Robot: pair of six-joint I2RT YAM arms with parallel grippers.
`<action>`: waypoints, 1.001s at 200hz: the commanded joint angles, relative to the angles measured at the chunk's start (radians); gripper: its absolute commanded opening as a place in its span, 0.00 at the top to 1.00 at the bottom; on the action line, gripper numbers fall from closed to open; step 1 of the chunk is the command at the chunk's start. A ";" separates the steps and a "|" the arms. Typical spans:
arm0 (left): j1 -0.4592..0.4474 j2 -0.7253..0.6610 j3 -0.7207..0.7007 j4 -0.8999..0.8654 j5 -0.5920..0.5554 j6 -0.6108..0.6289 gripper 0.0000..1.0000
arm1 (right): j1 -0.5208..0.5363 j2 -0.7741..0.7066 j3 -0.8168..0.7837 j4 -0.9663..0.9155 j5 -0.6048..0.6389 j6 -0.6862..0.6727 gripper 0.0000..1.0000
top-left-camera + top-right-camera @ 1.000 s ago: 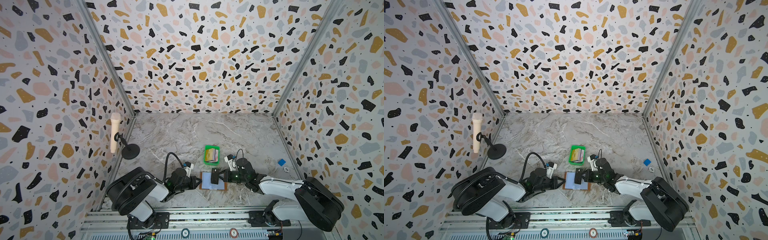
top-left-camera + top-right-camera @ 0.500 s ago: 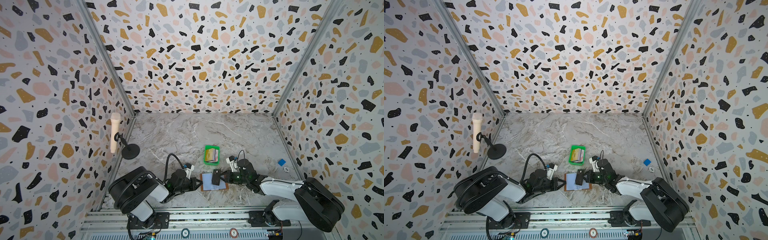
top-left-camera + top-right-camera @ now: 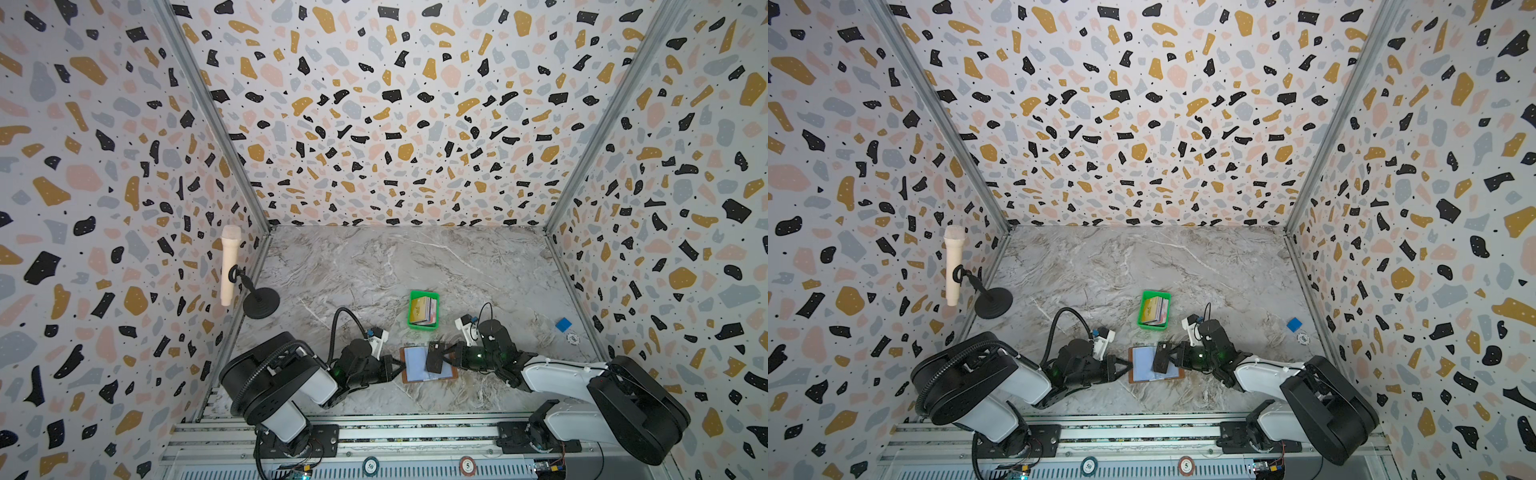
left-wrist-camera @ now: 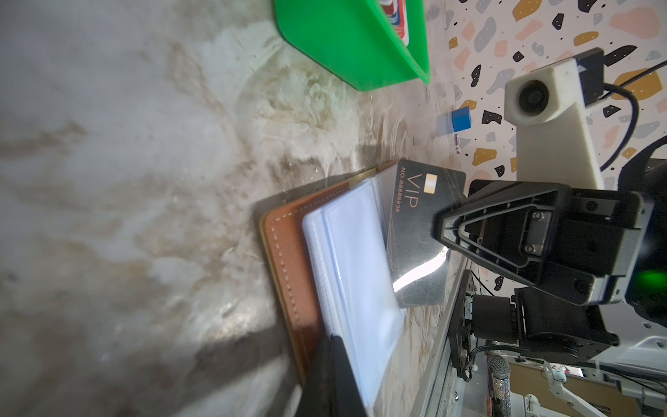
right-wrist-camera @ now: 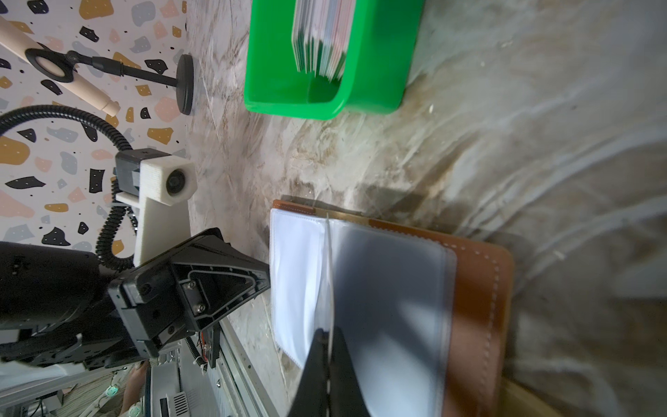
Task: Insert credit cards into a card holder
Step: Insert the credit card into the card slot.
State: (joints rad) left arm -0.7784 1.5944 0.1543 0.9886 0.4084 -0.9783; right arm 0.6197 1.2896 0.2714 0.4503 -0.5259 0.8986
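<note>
two arms meet at the open card holder lying flat on the counter. the right end effector pinches a dark card over the clear sleeves. the left end effector is pressed together at the holder's opposite edge. the other credit cards stand in a green tray nearby.

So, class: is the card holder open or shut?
Open: the card holder lies flat with its clear sleeves exposed, brown leather underneath.
</note>
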 commanded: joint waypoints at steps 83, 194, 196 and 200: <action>-0.009 0.036 -0.027 -0.010 0.014 -0.011 1.00 | -0.015 0.074 0.014 -0.008 -0.096 -0.042 1.00; -0.009 0.052 -0.028 0.005 0.018 -0.015 1.00 | -0.020 0.152 0.047 0.001 -0.159 -0.078 1.00; -0.009 0.052 -0.028 0.004 0.019 -0.014 1.00 | -0.020 0.152 0.047 0.000 -0.160 -0.078 1.00; -0.009 0.052 -0.028 0.005 0.019 -0.014 1.00 | -0.021 0.154 0.048 0.001 -0.158 -0.079 1.00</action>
State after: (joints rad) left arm -0.7803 1.6169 0.1482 1.0359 0.4141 -0.9997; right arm 0.5964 1.4258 0.3008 0.4877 -0.6830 0.8486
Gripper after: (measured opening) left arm 0.046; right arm 0.047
